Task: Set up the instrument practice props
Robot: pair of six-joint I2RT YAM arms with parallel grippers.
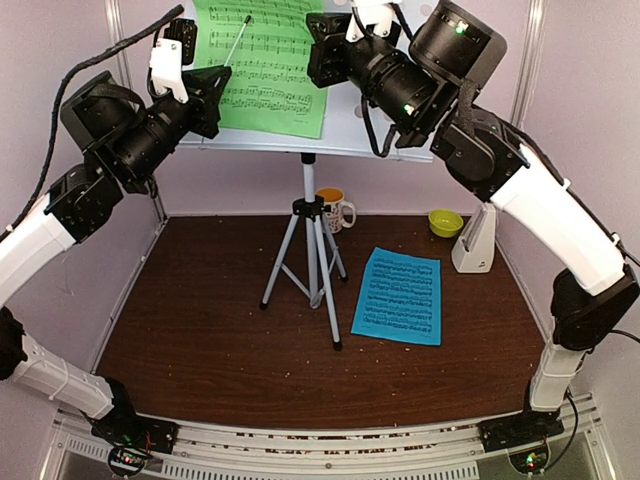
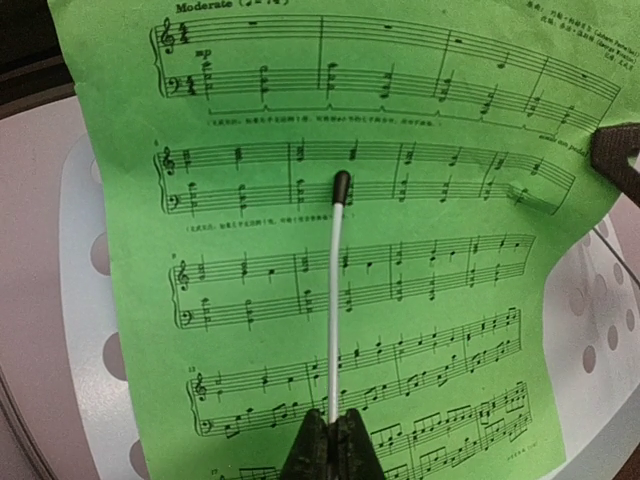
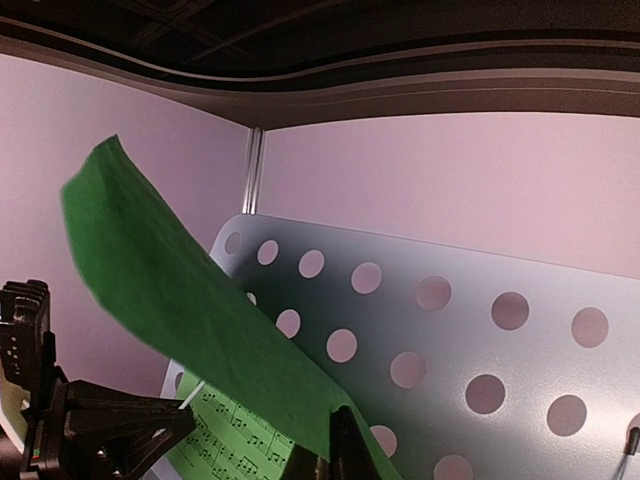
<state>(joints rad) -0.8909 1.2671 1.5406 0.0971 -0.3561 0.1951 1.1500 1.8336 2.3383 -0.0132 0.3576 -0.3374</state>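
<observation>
High overview — wrist cameras close on green sheet (shared)

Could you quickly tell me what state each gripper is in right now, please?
Left gripper: closed, holding the white baton.
Right gripper: closed, pinching the edge of the green sheet.

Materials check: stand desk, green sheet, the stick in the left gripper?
Stand desk: likely painted sheet metal, matte pale grey; thin, rigid, evenly punched holes. Could be plastic.
Green sheet: paper, matte, printed notation; its corner curls and creases.
Stick: thin white rod with a black tip, slightly bowed; plastic or fibreglass, can't tell. Left gripper is shut on its base.
</observation>
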